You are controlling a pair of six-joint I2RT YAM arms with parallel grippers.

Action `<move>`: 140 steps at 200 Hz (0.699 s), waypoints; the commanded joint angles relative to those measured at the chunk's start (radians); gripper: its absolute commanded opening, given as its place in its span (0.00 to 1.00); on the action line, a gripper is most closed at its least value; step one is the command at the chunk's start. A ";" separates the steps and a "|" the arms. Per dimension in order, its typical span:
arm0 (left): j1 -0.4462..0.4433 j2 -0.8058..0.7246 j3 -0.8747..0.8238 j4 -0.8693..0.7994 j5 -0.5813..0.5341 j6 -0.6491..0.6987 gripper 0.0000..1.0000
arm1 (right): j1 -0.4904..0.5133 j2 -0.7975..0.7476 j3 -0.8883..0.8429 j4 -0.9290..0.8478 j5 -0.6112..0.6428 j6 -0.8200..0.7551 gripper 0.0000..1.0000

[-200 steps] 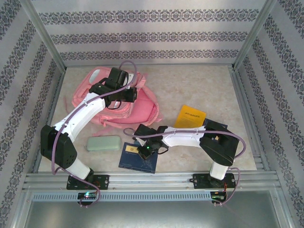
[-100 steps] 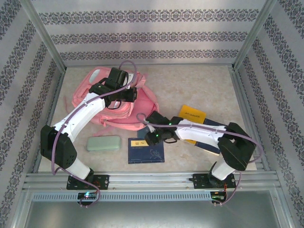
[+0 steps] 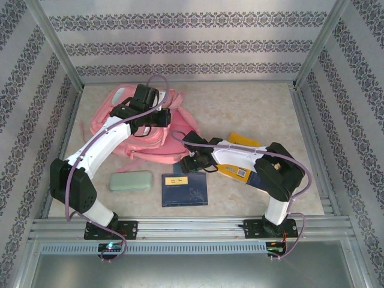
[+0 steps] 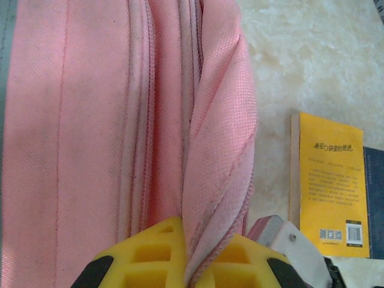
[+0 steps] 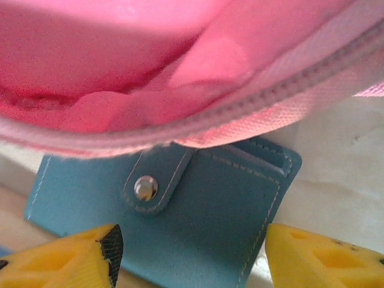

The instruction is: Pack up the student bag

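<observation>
The pink student bag (image 3: 180, 141) lies at the back left of the table. My left gripper (image 3: 162, 118) is shut on a fold of its zipped edge, and the pink cloth (image 4: 90, 120) is pinched between the yellow fingers (image 4: 150, 252). My right gripper (image 3: 191, 161) sits at the bag's near edge with its jaws open. A blue snap-button wallet (image 5: 198, 204) lies between them. The wallet's top is tucked under the bag's zip rim (image 5: 252, 114), and the pink inside of the bag shows above it.
A green pencil case (image 3: 130, 180) and a blue book (image 3: 185, 189) lie near the front. A yellow book (image 3: 243, 141), seen again as the yellow book (image 4: 327, 180) from the left wrist, sits partly under the right arm on a dark blue one. Metal rails and patterned walls ring the table.
My right gripper has moved from over the blue book up to the bag's near edge, and its jaws have opened. The left arm has stayed on the bag.
</observation>
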State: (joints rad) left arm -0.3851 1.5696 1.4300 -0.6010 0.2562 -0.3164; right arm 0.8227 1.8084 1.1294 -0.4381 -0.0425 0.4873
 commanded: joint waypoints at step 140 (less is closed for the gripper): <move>0.085 -0.017 -0.015 0.090 0.076 -0.076 0.00 | -0.155 -0.018 -0.020 0.029 0.048 0.008 0.40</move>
State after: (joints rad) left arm -0.3248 1.5696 1.4174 -0.5594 0.3187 -0.3649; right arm 0.6834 1.8458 1.1397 -0.4072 0.0586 0.5167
